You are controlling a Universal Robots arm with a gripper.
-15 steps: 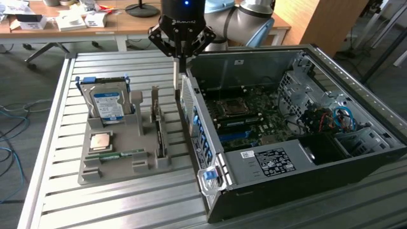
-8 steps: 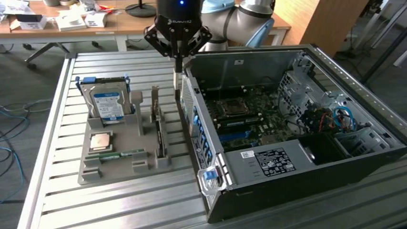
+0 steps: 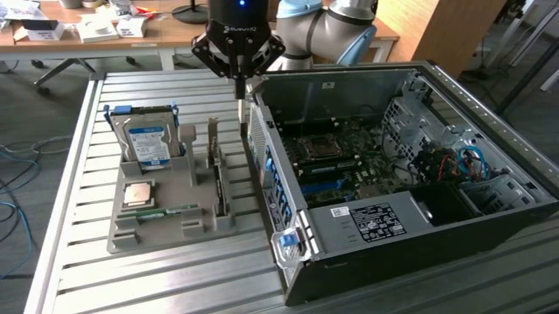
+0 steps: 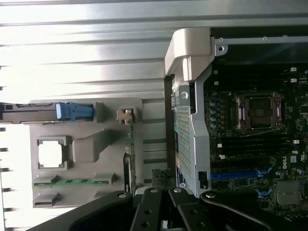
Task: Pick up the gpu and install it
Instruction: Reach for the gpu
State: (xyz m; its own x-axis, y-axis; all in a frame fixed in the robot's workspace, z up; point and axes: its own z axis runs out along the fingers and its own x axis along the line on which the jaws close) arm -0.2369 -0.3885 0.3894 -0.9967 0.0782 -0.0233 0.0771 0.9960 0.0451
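Exterior view: my gripper [image 3: 240,91] hung closed, empty, beside the case [image 3: 367,261], the gpu [image 3: 217,173] on edge in the tray [image 3: 166,226] toward the exterior view's left, long axis along the case; wrist view: gpu [image 4: 129,154] near my gripper [image 4: 161,192].

The slatted desk [image 3: 175,275] is bare to the exterior view's left of the grey tray [image 3: 170,226] and nearer the camera, so there is easy room there. On the tray the upright hard drive [image 3: 148,140] and the gpu [image 3: 219,183], standing on edge, leave a channel between them. Tightest is the narrow strip between the gpu and the computer case [image 3: 393,275], whose perforated wall rises just beside it. The gripper [image 3: 240,93] hangs above that strip. The case lies open on top, with the motherboard [image 3: 341,163] reachable. Cables [image 3: 463,163] crowd the end at the exterior view's right.
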